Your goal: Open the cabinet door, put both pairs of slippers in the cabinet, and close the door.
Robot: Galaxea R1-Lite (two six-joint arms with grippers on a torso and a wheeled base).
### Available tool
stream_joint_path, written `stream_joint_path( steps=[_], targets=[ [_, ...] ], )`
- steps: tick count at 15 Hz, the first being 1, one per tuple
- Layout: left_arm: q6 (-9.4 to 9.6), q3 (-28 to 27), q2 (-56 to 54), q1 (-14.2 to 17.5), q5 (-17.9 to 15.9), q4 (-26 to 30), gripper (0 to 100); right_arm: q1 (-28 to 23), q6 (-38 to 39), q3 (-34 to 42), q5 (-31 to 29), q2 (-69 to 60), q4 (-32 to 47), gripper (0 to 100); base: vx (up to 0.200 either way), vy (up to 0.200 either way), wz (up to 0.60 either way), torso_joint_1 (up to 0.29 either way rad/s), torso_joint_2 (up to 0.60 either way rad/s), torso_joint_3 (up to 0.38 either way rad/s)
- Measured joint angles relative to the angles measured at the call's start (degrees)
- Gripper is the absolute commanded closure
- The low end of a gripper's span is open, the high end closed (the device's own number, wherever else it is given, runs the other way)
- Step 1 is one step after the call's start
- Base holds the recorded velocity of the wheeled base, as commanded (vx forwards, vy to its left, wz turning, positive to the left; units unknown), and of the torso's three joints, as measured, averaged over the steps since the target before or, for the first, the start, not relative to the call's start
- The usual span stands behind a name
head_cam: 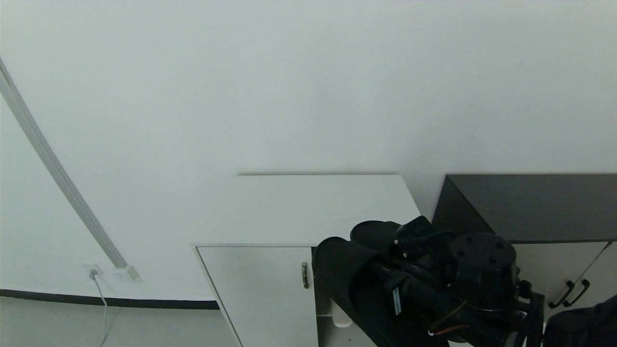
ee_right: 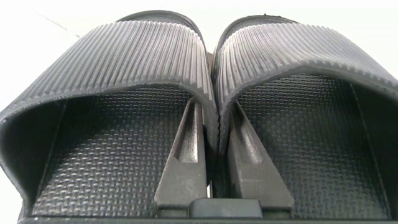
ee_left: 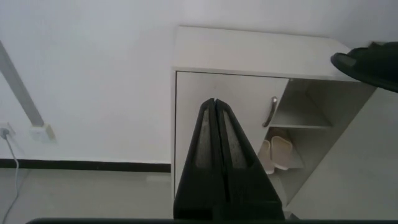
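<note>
- Pinching of the black slippers (ee_right: 124,62) by the right gripper (ee_right: 214,107) is recorded: the jaws are nearly closed on the 2 adjoining strap edges.
- The pair is held before the cabinet (head_cam: 308,207), at its open right half, toes pointed away from the wrist; the shelves are judged below and ahead.
- 1 beige pair (ee_left: 277,154) is seen on a lower shelf.
- The left gripper (ee_left: 214,107) is empty, jaws pressed together.

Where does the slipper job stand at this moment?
Done: the cabinet is open on one side, and a light pair of slippers sits on its lower shelf. In hand: the right gripper is shut on the black slippers, held near the open side. The left gripper is shut and empty. Left: setting the black pair inside and closing the door.
</note>
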Motion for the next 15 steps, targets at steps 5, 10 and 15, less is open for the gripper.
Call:
stream_joint_path(
  steps=[5,10,15],
  targets=[
    [0.01,0.00,0.00,-0.01,0.00,0.00,100,3.25,0.04,3.99,0.09,-3.08,0.05,100,0.000,0.000,0.00,0.000,0.00,0.000],
    [-0.02,0.00,0.00,0.00,-0.02,0.02,100,3.63,0.22,4.66,0.07,-3.33,-0.04,100,0.000,0.000,0.00,-0.105,0.23,0.131],
    [-0.13,0.00,0.00,0.02,0.01,0.02,100,3.58,0.57,4.96,0.11,-2.84,-0.01,100,0.000,0.000,0.00,-0.154,0.35,0.195]
  ],
)
